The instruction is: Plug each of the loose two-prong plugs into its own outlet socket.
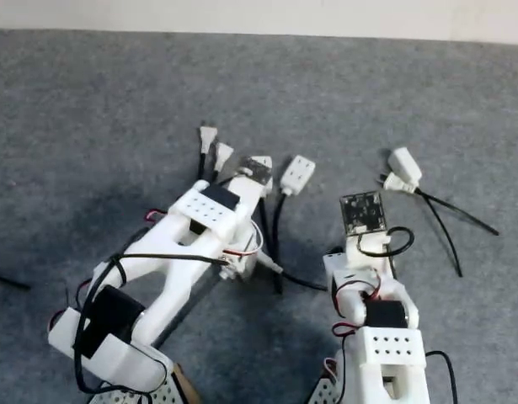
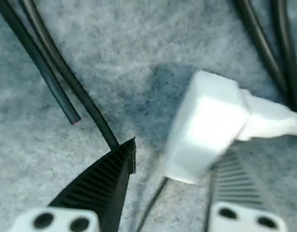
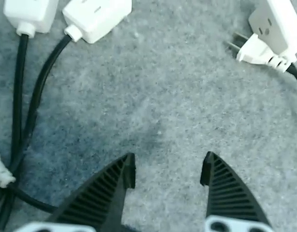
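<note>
I'm seeing one loose plug [image 1: 208, 135] and a second plug [image 1: 223, 154] lying close together on the grey carpet [image 1: 90, 109], just past the L arm. L gripper [image 2: 175, 159] is sitting spread w/ a white socket block [image 2: 206, 125] between its fingers, gap showing on one side. Two more sockets are lying just beside it. R gripper [image 3: 167, 169] is hanging spread over bare carpet, pinching nothing. Far right, a fourth socket [image 1: 404, 164] is lying against a third plug [image 1: 390, 181], prongs bare.

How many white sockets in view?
4: first socket inside the open left gripper; second and third sockets beside it; fourth socket far right by a plug. The left arm may hide more.
</note>
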Motion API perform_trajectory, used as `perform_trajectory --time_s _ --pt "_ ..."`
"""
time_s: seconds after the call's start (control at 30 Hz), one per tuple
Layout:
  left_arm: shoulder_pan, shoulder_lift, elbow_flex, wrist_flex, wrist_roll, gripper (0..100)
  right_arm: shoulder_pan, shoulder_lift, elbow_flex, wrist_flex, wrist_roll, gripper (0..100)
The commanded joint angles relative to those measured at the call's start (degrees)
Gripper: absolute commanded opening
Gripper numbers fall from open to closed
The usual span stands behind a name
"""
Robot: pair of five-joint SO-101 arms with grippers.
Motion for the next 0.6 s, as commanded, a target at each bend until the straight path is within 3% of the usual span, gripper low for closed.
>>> perform_trajectory --time_s 0.0,0.1,0.33,0.57 --pt "0.2 -0.2 -1.7 -0.5 -0.8 9 0.4 0.4 -0.2 -1.1 -0.4 21.7" --pt "-1.1 0.2 -3.6 -0.3 -1.1 2 0.4 0.4 -0.2 -1.1 -0.4 21.7" --pt "-9.5 -0.2 -8.1 0.0 -1.2 0 0.4 0.6 -0.2 -1.1 -0.4 21.7" --pt "-31.3 0.4 -30.8 9.4 -1.9 0 0.4 0.7 -0.1 -1.1 -0.4 21.7"
